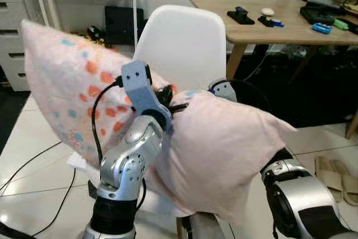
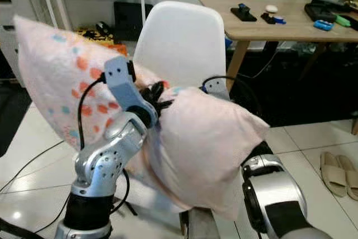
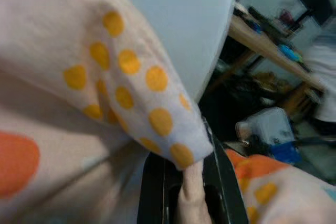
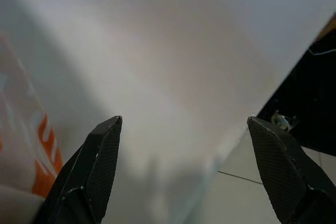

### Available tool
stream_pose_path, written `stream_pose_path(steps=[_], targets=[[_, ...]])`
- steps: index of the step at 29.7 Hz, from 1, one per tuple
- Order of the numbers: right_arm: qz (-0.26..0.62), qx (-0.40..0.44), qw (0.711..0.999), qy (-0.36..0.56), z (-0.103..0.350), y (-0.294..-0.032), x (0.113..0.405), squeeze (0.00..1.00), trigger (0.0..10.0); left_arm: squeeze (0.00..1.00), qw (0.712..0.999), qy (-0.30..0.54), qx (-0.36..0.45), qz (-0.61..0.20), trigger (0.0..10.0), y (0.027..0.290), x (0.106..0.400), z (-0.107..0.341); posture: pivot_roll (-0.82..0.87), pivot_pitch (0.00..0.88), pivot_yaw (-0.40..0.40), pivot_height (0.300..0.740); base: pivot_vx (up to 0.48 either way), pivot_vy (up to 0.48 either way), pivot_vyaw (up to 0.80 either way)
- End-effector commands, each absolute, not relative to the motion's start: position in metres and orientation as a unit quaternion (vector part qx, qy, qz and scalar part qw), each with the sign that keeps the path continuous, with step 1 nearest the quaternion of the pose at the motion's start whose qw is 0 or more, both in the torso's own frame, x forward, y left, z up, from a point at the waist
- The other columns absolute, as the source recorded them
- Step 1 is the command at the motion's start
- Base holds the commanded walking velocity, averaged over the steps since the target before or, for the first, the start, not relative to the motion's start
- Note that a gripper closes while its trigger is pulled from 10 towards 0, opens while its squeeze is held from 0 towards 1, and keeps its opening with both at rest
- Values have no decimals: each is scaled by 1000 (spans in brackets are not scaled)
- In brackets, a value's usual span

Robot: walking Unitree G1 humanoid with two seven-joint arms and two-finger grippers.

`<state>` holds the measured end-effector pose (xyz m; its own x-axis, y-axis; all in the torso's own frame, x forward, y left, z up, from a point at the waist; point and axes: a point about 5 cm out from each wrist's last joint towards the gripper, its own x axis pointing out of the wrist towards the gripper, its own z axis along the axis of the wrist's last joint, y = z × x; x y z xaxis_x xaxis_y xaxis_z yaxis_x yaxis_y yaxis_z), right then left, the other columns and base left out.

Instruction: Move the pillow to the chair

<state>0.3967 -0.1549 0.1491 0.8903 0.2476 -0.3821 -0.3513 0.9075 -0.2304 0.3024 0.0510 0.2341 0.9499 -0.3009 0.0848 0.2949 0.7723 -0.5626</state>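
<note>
Left claw (image 1: 168, 102) is seen at centre of the left eye view, pinching the pillow (image 1: 224, 149) before the chair (image 1: 184, 40). Pinched fabric is confirmed between its fingers in the left wrist view. Right claw (image 4: 184, 171) is shown spread, empty, facing the chair. Setting down remains.

The big pillow (image 1: 218, 155) hides the chair (image 1: 184, 43) seat. The table (image 1: 263, 26) is cut off at the edge.
</note>
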Motion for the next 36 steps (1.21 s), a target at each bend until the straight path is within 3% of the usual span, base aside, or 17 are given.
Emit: stream_pose_path(steps=[1,4,9,12,14,17,22,24,29,33,36], targets=[[162,-152,960,172,152,-150,399,0,10000,0,881,-3,-366,-300,10000,1,275,258,-140,0,-123,556,0,0,0],[163,-153,959,175,150,-150,398,0,10000,0,841,54,-371,-389,10000,-29,252,245,-140,6,-120,556,0,0,0],[163,-154,959,176,149,-149,398,0,10000,0,840,73,-358,-400,10000,-35,250,239,-138,8,-120,556,0,0,0],[165,-156,958,177,148,-148,397,0,10000,0,861,85,-327,-380,10000,-37,256,232,-135,11,-121,556,0,0,0],[167,-156,957,177,148,-145,398,0,10000,0,903,79,-306,-291,10000,-20,278,223,-136,12,-119,556,0,0,0],[168,-156,957,176,149,-144,398,0,10000,0,920,69,-301,-242,10000,-6,289,222,-137,13,-118,556,0,0,0],[167,-154,958,176,148,-145,398,0,10000,0,969,41,-245,7,10000,88,324,209,-135,17,-112,556,0,0,0],[167,-154,958,176,148,-145,398,0,10000,0,969,41,-245,7,10000,88,324,209,-135,17,-112,556,0,0,0],[166,-153,957,179,146,-145,397,0,10000,0,966,2,-225,129,10000,154,322,214,-136,23,-108,556,0,0,0],[166,-153,957,180,145,-146,397,0,10000,0,964,-10,-222,144,10000,162,320,218,-134,27,-107,556,0,0,0],[168,-153,956,184,144,-147,396,0,10000,0,956,-54,-210,196,10000,187,314,234,-135,29,-109,556,0,0,0]])
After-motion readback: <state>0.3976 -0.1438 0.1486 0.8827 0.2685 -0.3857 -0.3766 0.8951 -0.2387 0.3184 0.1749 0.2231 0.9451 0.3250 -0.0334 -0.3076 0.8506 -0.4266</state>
